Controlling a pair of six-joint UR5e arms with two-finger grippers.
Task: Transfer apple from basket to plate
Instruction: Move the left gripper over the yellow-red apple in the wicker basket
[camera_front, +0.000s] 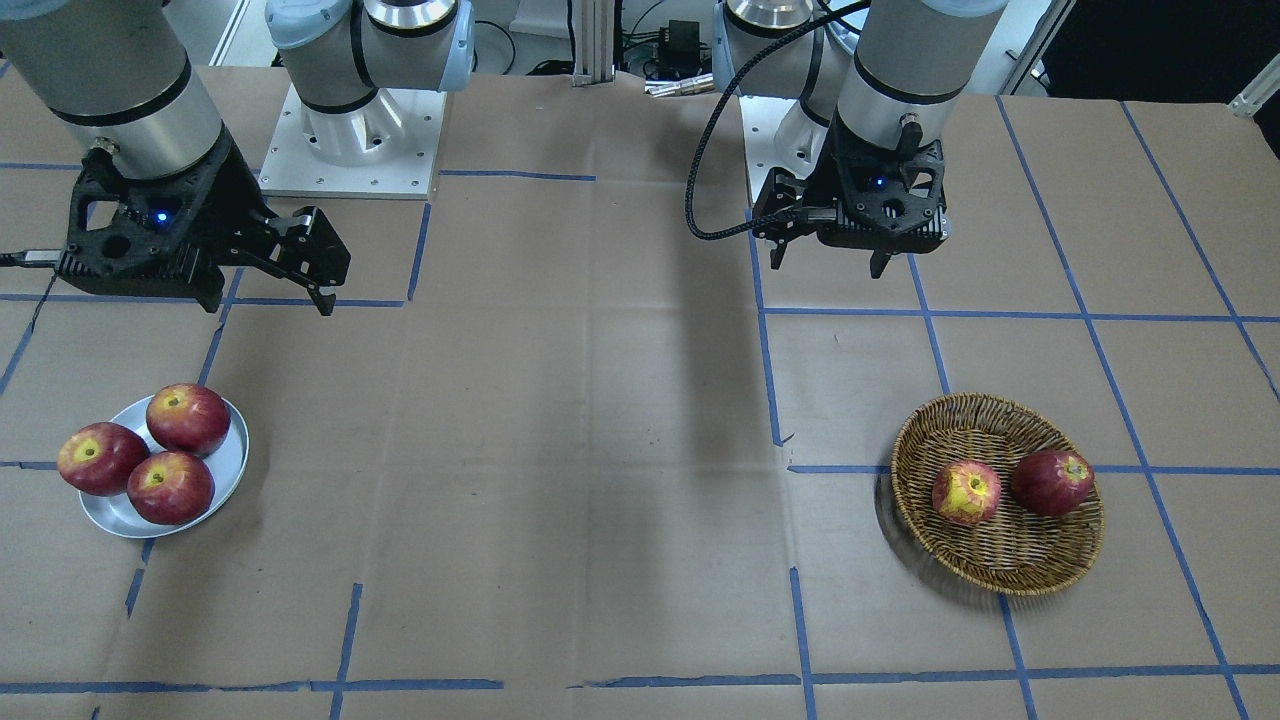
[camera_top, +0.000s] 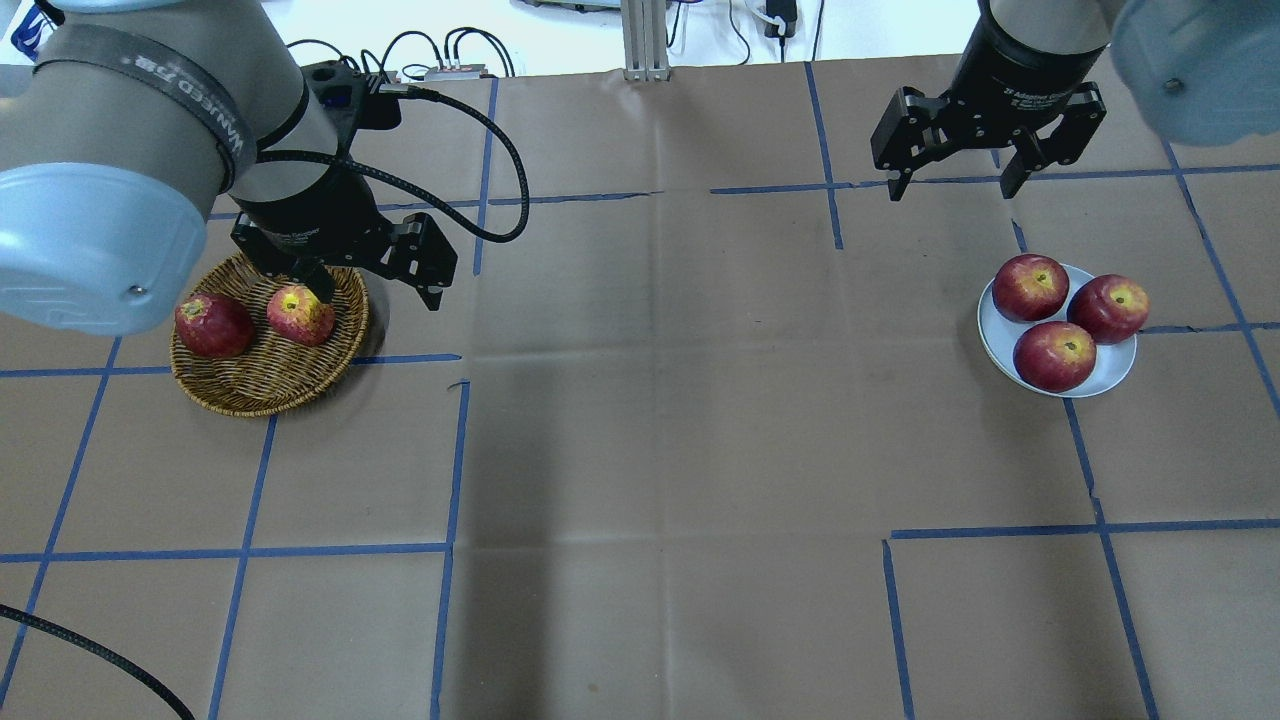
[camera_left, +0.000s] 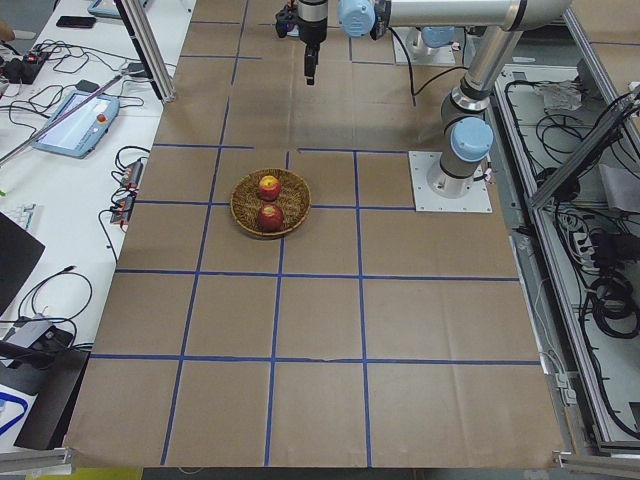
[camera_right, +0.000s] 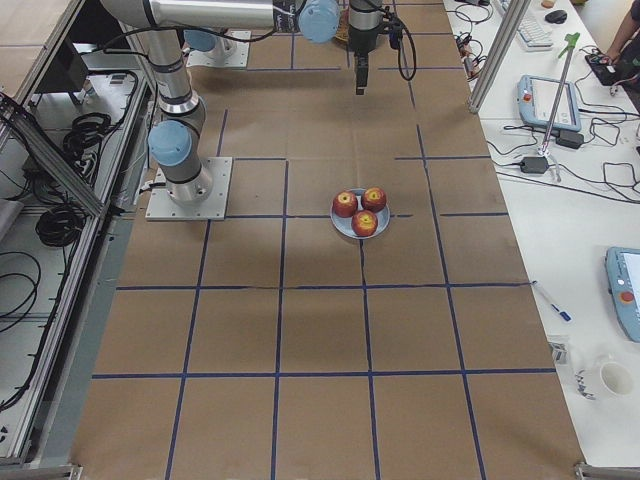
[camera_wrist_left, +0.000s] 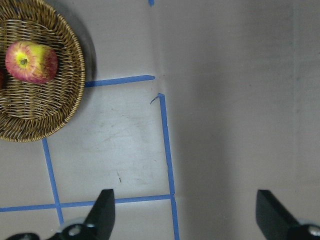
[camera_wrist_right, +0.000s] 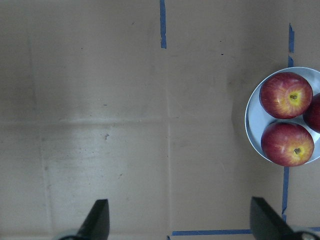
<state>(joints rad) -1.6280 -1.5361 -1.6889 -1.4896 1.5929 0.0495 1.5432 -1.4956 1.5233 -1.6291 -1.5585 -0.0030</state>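
The apple (camera_front: 967, 492), red with big yellow patches, lies in the wicker basket (camera_front: 1040, 570) beside a dark red apple (camera_front: 1052, 482). It also shows in the overhead view (camera_top: 300, 313) and the left wrist view (camera_wrist_left: 31, 61). My left gripper (camera_top: 378, 298) is open and empty, hovering high above the table beside the basket; it shows in the front view (camera_front: 828, 265) too. The metal plate (camera_top: 1112, 374) holds three dark red apples. My right gripper (camera_top: 950, 192) is open and empty, raised behind the plate (camera_wrist_right: 252, 125).
The table is covered in brown paper with a grid of blue tape lines (camera_top: 450, 450). The arm bases (camera_front: 350, 130) stand at the robot's edge. The left arm's black cable (camera_top: 500, 190) loops over the table near the basket.
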